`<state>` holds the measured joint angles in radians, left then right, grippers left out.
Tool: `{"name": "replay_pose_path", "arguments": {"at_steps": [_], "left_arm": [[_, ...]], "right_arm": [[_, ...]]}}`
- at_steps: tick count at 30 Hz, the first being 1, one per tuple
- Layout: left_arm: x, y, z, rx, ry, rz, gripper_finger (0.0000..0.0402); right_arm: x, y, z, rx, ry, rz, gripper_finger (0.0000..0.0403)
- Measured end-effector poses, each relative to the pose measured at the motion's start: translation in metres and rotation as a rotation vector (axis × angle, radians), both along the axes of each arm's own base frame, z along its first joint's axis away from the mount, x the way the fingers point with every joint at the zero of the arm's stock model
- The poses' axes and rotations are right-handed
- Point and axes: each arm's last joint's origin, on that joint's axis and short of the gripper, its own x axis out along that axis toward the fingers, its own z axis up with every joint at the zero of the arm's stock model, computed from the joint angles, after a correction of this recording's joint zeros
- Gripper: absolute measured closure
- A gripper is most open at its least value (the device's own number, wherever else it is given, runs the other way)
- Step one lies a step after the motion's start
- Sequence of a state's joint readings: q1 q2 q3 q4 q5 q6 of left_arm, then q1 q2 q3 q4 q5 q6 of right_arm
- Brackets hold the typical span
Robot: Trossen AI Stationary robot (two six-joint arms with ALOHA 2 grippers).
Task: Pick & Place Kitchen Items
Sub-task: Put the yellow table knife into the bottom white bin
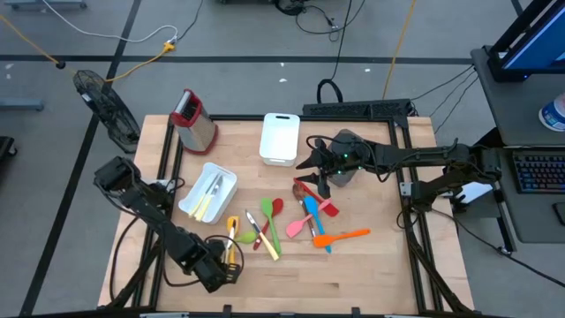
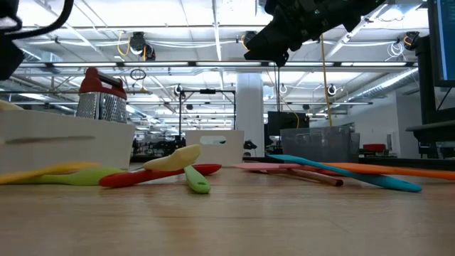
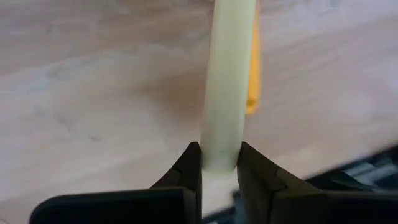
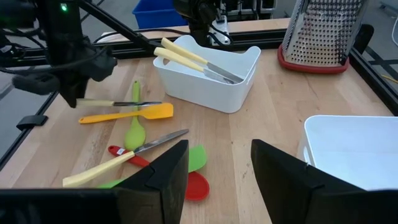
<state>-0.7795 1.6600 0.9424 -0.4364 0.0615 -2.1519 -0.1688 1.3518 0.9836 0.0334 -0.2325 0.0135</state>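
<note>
Pale-yellow knife handle (image 3: pixel 224 87), orange spatula (image 1: pixel 342 236) — white bin (image 1: pixel 279 139)

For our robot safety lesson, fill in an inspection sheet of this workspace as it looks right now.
Surface: wooden table, dark frame.
Job's things: coloured utensils scattered mid-table; cutlery in the small bin.
Clutter: grater and a second bin at the far side.
Hands: left hand shut on a pale handle near the front edge; right hand open, raised above the utensils.
Cables: several on the floor beyond the table.
Surroundings: fan, keyboard; no people seen.
</note>
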Motion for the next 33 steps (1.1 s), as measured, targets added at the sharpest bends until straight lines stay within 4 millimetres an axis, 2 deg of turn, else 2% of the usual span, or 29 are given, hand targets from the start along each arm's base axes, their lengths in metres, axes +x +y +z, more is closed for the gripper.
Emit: {"name": "replay_pose_path", "arguments": {"at_steps": [3,8,13,17,22,28,33], "left_arm": [[0.0,0.001,0.014,-0.014,-0.052,0.012,0.0344],[0.001,0.011,0.051,-0.005,-0.241,0.1,0.0344],[0.001,0.029,0.083,-0.014,-0.382,0.174,0.0344],[0.003,0.048,0.1,-0.01,-0.442,0.186,0.0344],[0.001,0.073,0.108,-0.018,-0.374,0.144,0.0344],[-0.013,0.097,0.113,-0.06,-0.222,0.084,0.0344],[-0.028,0.117,0.132,-0.044,-0.084,0.064,0.0344]], "right_arm": [[0.0,0.0,0.0,0.0,0.0,0.001,0.0236],[0.0,0.0,0.0,0.0,-0.001,0.001,0.0236],[0.0,0.0,0.0,-0.002,0.0,0.002,0.0236],[0.0,0.0,0.0,-0.006,-0.001,0.003,0.0236],[0.0,0.0,0.0,-0.006,0.0,0.003,0.0236],[0.0,0.0,0.0,-0.006,0.0,0.003,0.0236],[0.0,0.0,0.0,-0.017,-0.001,0.008,0.0236]]}}
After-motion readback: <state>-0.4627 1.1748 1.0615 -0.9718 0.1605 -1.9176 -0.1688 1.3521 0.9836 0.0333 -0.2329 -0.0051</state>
